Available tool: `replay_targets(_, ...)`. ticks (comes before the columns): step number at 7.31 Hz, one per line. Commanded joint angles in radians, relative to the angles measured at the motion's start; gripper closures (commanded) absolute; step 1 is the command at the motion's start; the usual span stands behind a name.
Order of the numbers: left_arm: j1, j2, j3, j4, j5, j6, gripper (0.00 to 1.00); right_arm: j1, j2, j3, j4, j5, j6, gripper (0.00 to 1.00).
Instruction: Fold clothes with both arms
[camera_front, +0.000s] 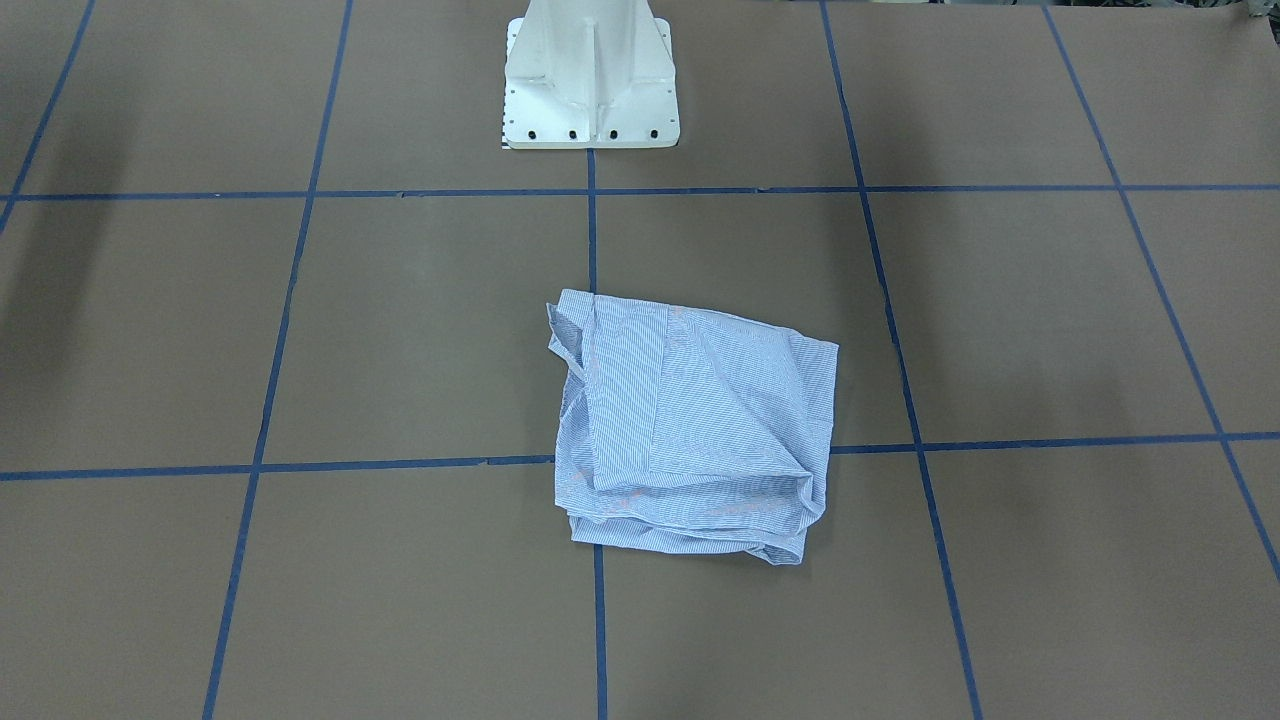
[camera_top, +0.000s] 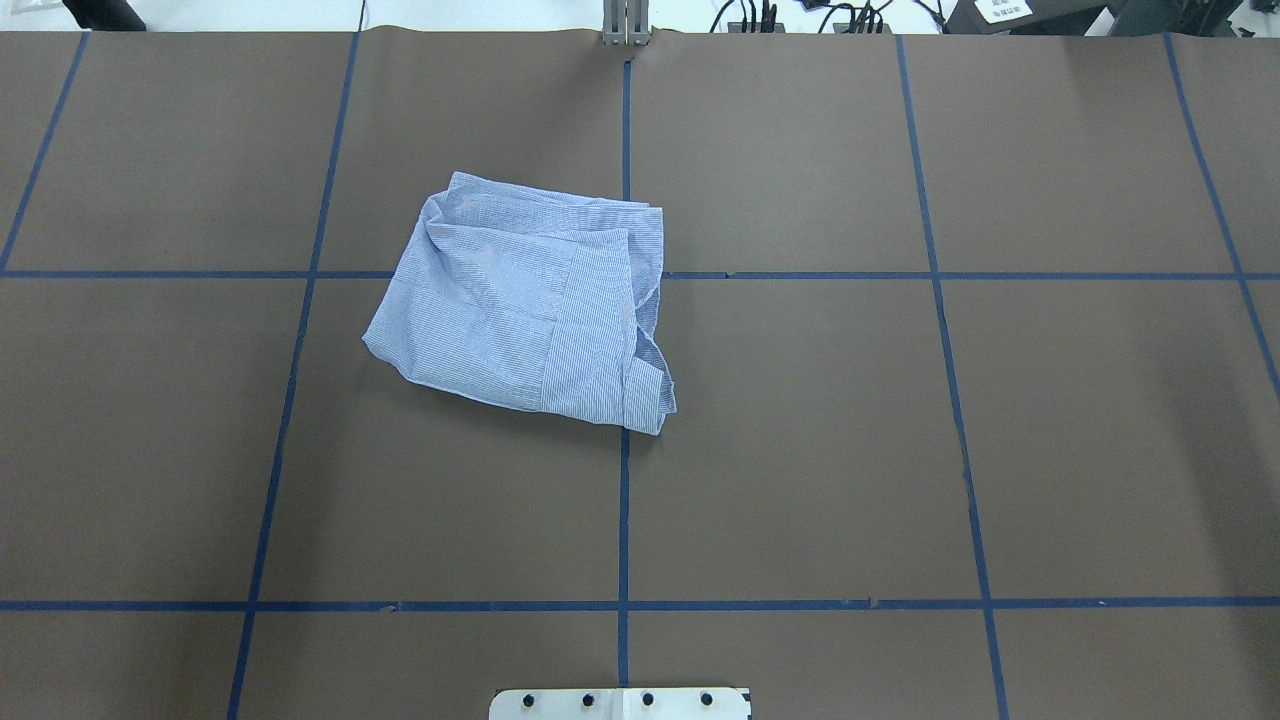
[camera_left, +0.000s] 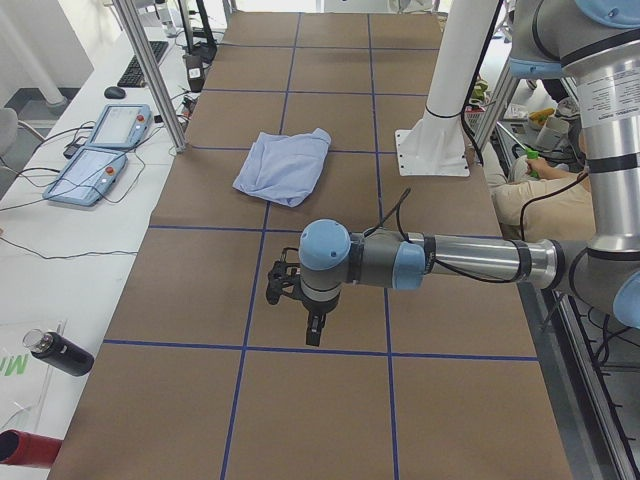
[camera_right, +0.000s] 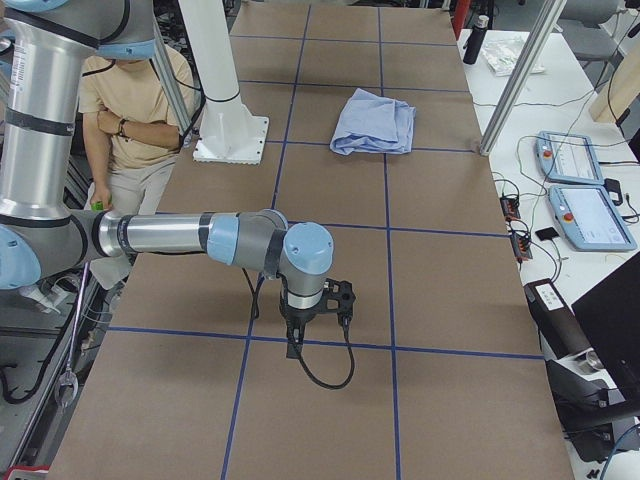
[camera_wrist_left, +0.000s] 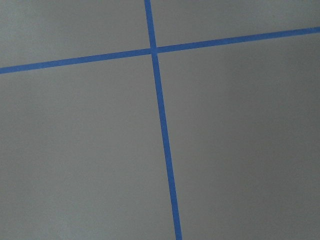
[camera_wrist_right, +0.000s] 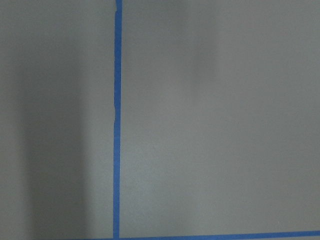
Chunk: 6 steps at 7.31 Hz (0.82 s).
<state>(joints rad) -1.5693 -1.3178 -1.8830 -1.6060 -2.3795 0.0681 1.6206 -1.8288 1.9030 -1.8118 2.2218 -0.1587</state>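
Left of centre in the overhead view, the shirt lies folded in a rumpled bundle on the brown surface, across a blue tape line. Well apart from it, the left claw and right claw point down over bare surface; whether either is open or closed cannot be told.

The shirt is lying on the bench, out in front of the pedestal and mostly to the robot's left of the centre tape line. The left hand is hanging over the bench toward its left end, well apart from the shirt. The right hand is hanging over the opposite end, likewise well apart, the shirt lying between them along the bench.
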Motion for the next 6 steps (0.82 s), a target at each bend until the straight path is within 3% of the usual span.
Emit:
replay_targets(1, 0.0, 0.0, -0.001, 0.0, 0.0, -0.001, 0.0, -0.043, -0.016, -0.002, 0.118, -0.001, 0.129, 0.0)
replay_targets(4, 0.0, 0.002, 0.001, 0.0, 0.0, 0.001, 0.0, -0.053, -0.049, -0.002, 0.247, 0.01, 0.133, 0.0)
replay_targets(6, 0.0, 0.002, 0.001, 0.0, 0.0, 0.001, 0.0, -0.053, -0.049, -0.001, 0.259, 0.012, 0.128, 0.0)
